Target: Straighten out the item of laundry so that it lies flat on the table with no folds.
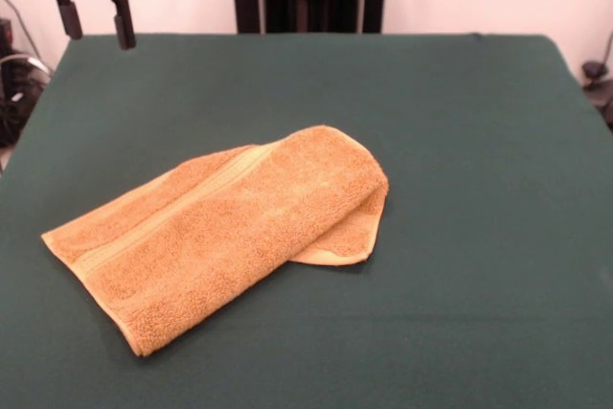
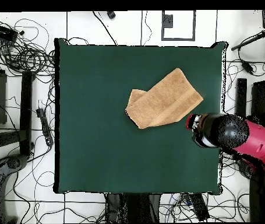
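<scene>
Golden-tan terry hand towel (image 1: 215,237) lay on the dark green table (image 1: 460,141), somewhat left of centre in the front view and set on a diagonal. It was not flat: one end was doubled over, so that a rounded fold faced the right and an under layer showed beneath it as a paler hemmed corner at the lower right edge. A woven band (image 1: 182,208) ran lengthwise along the upper layer, from the left end up toward the fold. The left end came to a squared edge with a neat hem. Pile looked even, without small wrinkles on the top face. No tag was visible to me.

From overhead the towel (image 2: 163,100) sat in the right half of the table (image 2: 99,146), toward the top side, with a small flap sticking out at its left end. Green cloth lay bare on all sides of it.

The gripper (image 1: 96,24) hung at the top left corner in the front view, above the table's far edge and well apart from the towel. Its two dark fingers (image 1: 124,21) pointed down with a clear gap between them, holding nothing. Overhead, the red and black arm (image 2: 239,135) reached in from the right, its head over the table's right margin, near the towel's lower right corner but not over it.

Cables (image 2: 24,52) lay tangled on the floor around the table.
</scene>
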### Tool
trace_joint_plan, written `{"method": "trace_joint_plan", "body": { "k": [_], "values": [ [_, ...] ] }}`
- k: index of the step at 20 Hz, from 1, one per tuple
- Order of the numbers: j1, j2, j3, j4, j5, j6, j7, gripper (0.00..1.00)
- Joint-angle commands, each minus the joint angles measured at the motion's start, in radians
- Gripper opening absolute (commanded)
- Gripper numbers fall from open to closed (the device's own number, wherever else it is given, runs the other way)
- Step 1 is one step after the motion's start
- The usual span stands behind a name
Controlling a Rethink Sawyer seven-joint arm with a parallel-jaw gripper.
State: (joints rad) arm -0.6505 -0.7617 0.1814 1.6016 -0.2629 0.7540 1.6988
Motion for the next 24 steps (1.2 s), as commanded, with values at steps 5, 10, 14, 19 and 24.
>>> {"method": "trace_joint_plan", "body": {
  "k": [5,10,14,19,24],
  "values": [
    [0.024,0.026,0.097,0.109,-0.025,0.020,-0.080,1.00],
    [0.023,0.031,0.099,0.107,-0.026,0.016,-0.082,1.00],
    [0.023,0.033,0.096,0.106,-0.027,0.015,-0.079,1.00],
    [0.021,0.032,0.096,0.106,-0.027,0.019,-0.082,1.00],
    [0.013,0.080,0.107,0.092,-0.054,0.010,-0.120,1.00]
  ]
}}
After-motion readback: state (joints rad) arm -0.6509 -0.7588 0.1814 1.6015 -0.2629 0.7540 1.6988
